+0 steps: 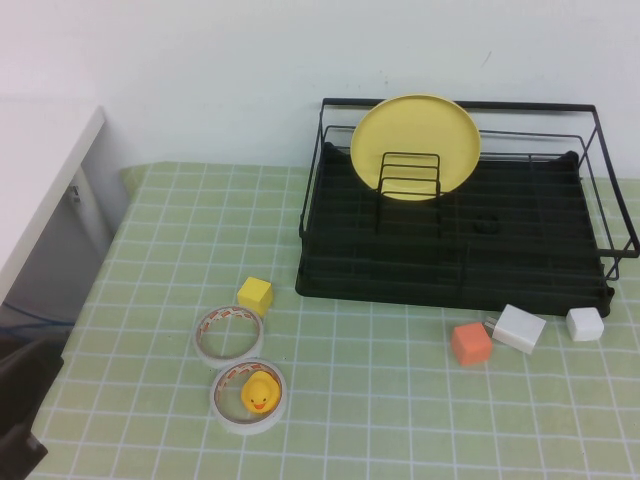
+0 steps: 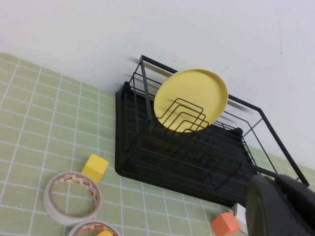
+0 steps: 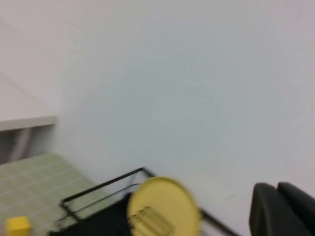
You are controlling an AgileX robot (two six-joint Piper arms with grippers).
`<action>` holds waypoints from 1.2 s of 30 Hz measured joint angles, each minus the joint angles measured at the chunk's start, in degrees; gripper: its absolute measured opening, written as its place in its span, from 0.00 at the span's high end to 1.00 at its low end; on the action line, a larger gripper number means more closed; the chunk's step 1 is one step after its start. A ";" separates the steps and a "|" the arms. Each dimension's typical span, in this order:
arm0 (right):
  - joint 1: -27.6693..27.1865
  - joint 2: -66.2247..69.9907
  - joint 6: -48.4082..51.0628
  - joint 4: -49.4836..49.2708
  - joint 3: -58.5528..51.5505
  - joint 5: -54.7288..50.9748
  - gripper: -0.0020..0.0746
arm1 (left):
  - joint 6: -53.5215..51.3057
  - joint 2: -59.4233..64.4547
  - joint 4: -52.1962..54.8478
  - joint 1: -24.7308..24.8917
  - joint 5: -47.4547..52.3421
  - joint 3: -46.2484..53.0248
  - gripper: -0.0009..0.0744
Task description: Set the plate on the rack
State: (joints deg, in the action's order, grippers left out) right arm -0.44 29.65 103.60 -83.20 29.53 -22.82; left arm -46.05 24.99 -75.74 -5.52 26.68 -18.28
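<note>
The pale-yellow plate (image 1: 415, 145) stands on edge in the black wire rack (image 1: 455, 270), behind the small upright dividers (image 1: 408, 178) and near the back rail. No gripper touches it. The left wrist view has the plate (image 2: 192, 98) and rack (image 2: 147, 157) well ahead of my left gripper (image 2: 276, 184), which is shut and empty, over the table in front of the rack. My right gripper (image 3: 277, 189) is also shut with nothing in it, raised and facing the wall above the plate (image 3: 165, 206). In the high view only a dark part of the left arm (image 1: 20, 410) shows.
In front of the rack lie a yellow cube (image 1: 255, 294), an empty tape ring (image 1: 229, 334), a second ring (image 1: 228, 412) holding a rubber duck (image 1: 259, 394), an orange cube (image 1: 471, 344) and two white blocks (image 1: 519, 328) (image 1: 585, 324). A white counter (image 1: 40, 170) borders the left.
</note>
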 joint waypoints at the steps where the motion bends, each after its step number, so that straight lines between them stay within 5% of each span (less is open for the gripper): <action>1: 0.00 -2.44 0.00 0.64 -1.10 1.51 0.96 | 0.00 0.00 0.00 0.00 0.17 0.00 0.99; 12: 0.00 -19.40 -6.10 5.13 -14.43 15.82 0.96 | 0.00 0.00 -0.12 0.00 0.70 0.00 0.99; 14: -0.13 -19.38 -21.02 16.09 -17.22 17.70 0.96 | 0.00 0.00 -0.12 0.00 0.84 0.00 0.99; 18: -2.30 -19.52 -68.52 52.80 -21.96 13.47 0.96 | 0.00 0.00 -0.12 0.00 1.75 0.00 0.99; 22: -5.70 -21.92 -94.45 76.79 -22.87 0.19 0.96 | 0.00 0.00 -0.12 0.00 3.15 0.00 0.99; 30: -13.07 -29.38 -100.02 85.39 -29.24 4.45 0.96 | 0.00 0.00 -0.12 0.00 5.86 0.00 0.99; 36: -11.42 -30.30 -100.36 84.91 -31.02 7.80 0.96 | -0.21 0.00 -0.12 0.00 6.27 0.00 0.99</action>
State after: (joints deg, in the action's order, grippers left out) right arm -11.85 -0.65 3.24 1.71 -1.49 -15.01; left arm -46.27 24.99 -75.86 -5.52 32.95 -18.28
